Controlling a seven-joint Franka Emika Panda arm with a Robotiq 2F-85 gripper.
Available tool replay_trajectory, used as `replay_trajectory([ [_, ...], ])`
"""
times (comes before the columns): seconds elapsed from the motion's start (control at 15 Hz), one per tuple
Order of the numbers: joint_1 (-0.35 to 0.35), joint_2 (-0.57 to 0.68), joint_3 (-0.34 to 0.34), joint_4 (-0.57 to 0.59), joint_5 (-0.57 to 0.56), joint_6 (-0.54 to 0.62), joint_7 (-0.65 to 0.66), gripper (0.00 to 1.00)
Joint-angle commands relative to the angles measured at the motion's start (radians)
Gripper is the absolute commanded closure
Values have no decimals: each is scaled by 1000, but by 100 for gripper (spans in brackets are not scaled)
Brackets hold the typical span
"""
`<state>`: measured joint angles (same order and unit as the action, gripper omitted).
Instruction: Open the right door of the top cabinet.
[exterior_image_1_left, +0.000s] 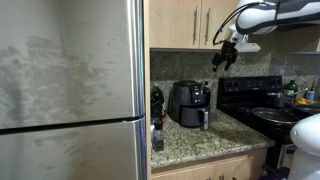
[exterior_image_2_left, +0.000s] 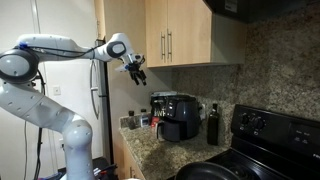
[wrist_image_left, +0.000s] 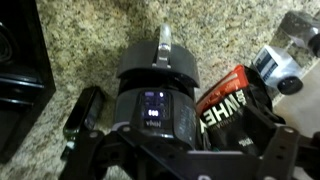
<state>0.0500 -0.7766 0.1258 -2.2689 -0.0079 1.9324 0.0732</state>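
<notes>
The top cabinet (exterior_image_1_left: 190, 22) is light-tan wood with two slim metal handles at its centre seam; it also shows in an exterior view (exterior_image_2_left: 180, 30). The right door (exterior_image_1_left: 218, 12) (exterior_image_2_left: 190, 30) is shut, and so is the left one. My gripper (exterior_image_1_left: 226, 58) (exterior_image_2_left: 138, 70) hangs below the cabinet's bottom edge and out in front of it, pointing down over the counter. It touches no handle. In the wrist view its dark fingers (wrist_image_left: 180, 160) stand apart and hold nothing. The cabinet is out of the wrist view.
A black air fryer (exterior_image_1_left: 190, 103) (exterior_image_2_left: 178, 115) (wrist_image_left: 150, 90) stands on the granite counter (exterior_image_1_left: 205, 135) under the gripper. A black whey bag (wrist_image_left: 235, 100) and a dark bottle (wrist_image_left: 85, 112) flank it. A steel fridge (exterior_image_1_left: 70, 80) stands on one side and a black stove (exterior_image_1_left: 262, 100) on the other.
</notes>
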Motion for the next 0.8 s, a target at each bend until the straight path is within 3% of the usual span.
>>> replay_trajectory([
  [0.0, 7, -26, 14, 26, -5, -4, 18, 0],
  [0.13, 9, -63, 31, 40, -6, -11, 29, 0],
  [0.33, -47, 34, 60, 149, 25, 73, 194, 0],
  [0.67, -153, 196, 137, 374, -31, 209, 460, 0],
  [0.73, -96, 124, 96, 280, -8, 188, 382, 0],
])
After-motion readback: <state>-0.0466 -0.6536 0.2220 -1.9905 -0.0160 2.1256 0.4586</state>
